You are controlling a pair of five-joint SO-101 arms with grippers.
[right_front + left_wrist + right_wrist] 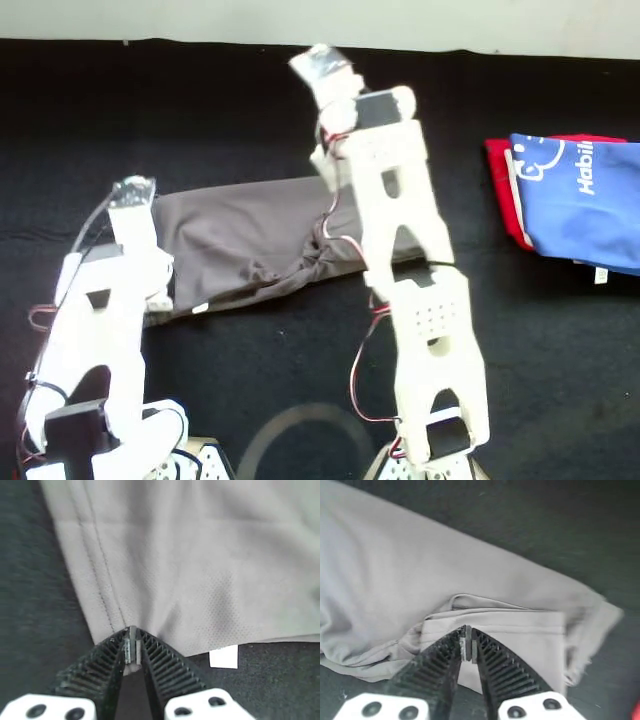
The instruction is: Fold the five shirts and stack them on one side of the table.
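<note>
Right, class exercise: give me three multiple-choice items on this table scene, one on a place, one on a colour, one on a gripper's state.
1. The blue shirt lies: A on the red shirt; B under an arm; C on the floor.
2. The middle shirt is: A green; B grey; C yellow.
3. The left gripper is: A wide open; B holding a cup; C shut on the middle shirt's hem.
Answers: A, blue overlaps red; B, its cloth shows grey; C, its jaws meet on the hem.
</note>
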